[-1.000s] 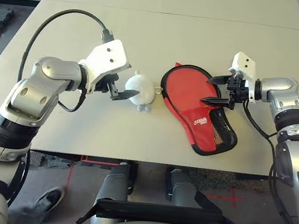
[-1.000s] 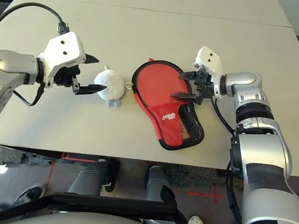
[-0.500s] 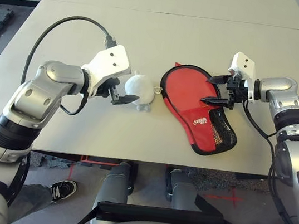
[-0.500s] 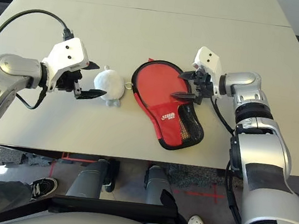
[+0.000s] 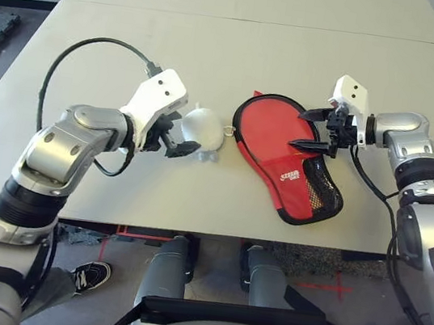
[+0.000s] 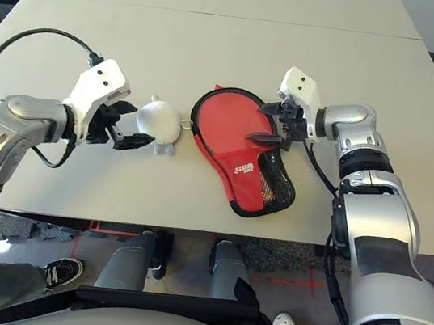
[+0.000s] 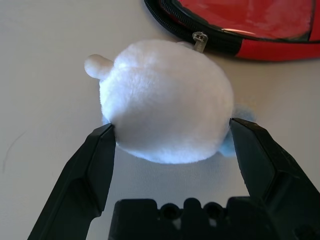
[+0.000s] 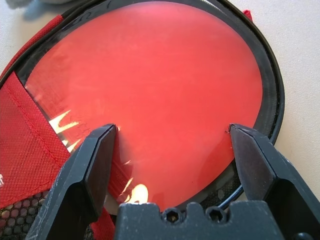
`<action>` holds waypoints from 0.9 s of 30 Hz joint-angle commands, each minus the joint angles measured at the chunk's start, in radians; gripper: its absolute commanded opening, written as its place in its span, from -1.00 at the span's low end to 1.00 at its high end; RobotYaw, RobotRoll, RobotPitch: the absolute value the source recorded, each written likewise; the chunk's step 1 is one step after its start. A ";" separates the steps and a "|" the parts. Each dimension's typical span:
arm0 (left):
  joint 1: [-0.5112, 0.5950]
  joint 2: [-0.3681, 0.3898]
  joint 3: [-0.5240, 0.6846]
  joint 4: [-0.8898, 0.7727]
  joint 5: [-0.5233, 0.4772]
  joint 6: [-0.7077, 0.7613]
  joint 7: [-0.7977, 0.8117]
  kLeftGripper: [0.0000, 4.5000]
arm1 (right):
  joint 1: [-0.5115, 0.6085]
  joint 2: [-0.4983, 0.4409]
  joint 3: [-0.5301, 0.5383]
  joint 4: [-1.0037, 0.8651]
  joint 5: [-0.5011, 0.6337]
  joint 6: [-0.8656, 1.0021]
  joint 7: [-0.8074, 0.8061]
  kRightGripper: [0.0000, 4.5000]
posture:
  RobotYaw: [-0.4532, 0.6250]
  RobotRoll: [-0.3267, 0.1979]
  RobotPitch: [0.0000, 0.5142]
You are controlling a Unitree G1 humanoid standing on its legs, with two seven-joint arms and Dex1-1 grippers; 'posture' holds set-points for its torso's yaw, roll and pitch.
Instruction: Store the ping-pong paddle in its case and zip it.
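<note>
- Head views: the case (image 5: 301, 171) lies flat on the counter (image 5: 242, 52), its long axis running from the round end at the far left toward the mesh-pocket end at the near right. The right end effector (image 5: 314, 128) hovers over the round end with fingers spread, so it is the nearer arm to the case. The left end effector (image 5: 174, 133) sits at the white plush toy (image 5: 202, 130), just left of the case, also spread.
- Left wrist view: the plush toy lies just beyond the open fingertips (image 7: 90, 170), not yet between them. The zipper pull (image 7: 199, 41) lies just beyond the toy, on the case's edge.
- Right wrist view: the ping-pong paddle (image 8: 155, 95) lies inside the case, its red face showing through a clear window within the black zipper rim; the handle is hidden under the fabric. The spread fingers straddle the blade, holding nothing.
</note>
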 commanded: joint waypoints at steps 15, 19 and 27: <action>0.007 -0.045 -0.032 0.031 -0.014 0.110 0.103 -0.04 | 0.025 0.009 0.008 0.031 -0.030 -0.002 -0.023 1.00 | 0.09 0.25 -0.14; -0.002 -0.024 -0.046 0.034 -0.011 0.098 0.099 -0.64 | 0.024 0.011 0.009 0.033 -0.031 -0.003 -0.026 1.00 | 0.09 0.25 -0.14; -0.082 0.014 -0.072 0.132 0.047 0.002 0.116 -0.98 | 0.032 0.010 0.012 0.032 -0.034 -0.007 -0.029 1.00 | 0.09 0.25 -0.13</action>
